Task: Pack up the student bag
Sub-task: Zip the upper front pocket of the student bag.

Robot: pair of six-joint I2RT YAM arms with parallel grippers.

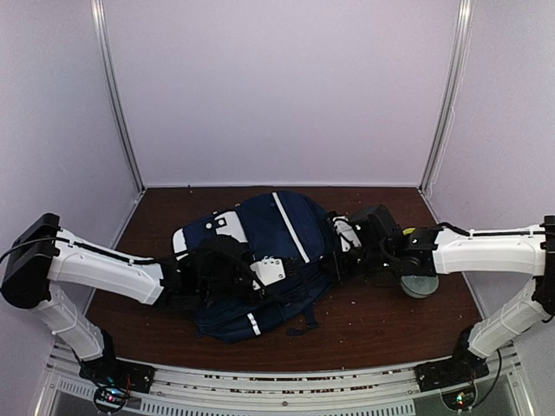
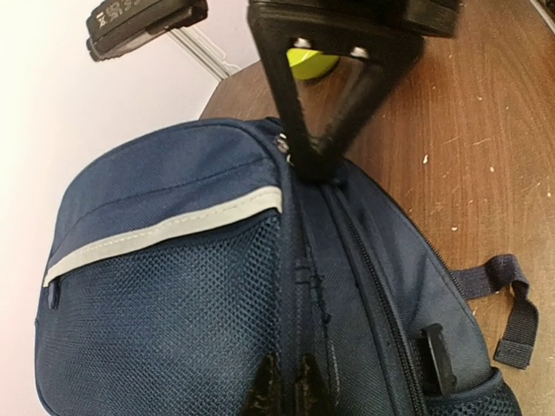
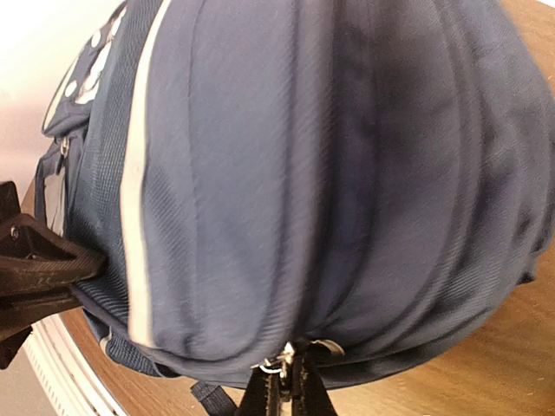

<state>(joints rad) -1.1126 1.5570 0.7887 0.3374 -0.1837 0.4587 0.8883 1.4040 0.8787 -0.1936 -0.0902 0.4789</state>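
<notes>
top external: student bag (image 1: 286, 225) lies flat; long axis left-right.

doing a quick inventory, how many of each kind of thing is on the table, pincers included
navy blue fabric backpack: 1
small yellow-green round thing: 1
small grey round bowl: 1
black pincers, left pincer and right pincer: 2
total: 5

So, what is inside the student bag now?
Nothing inside can be seen. The student bag shows only navy fabric and zipped seams; the right claw pinches a zip pull. Any contents are covered.
</notes>
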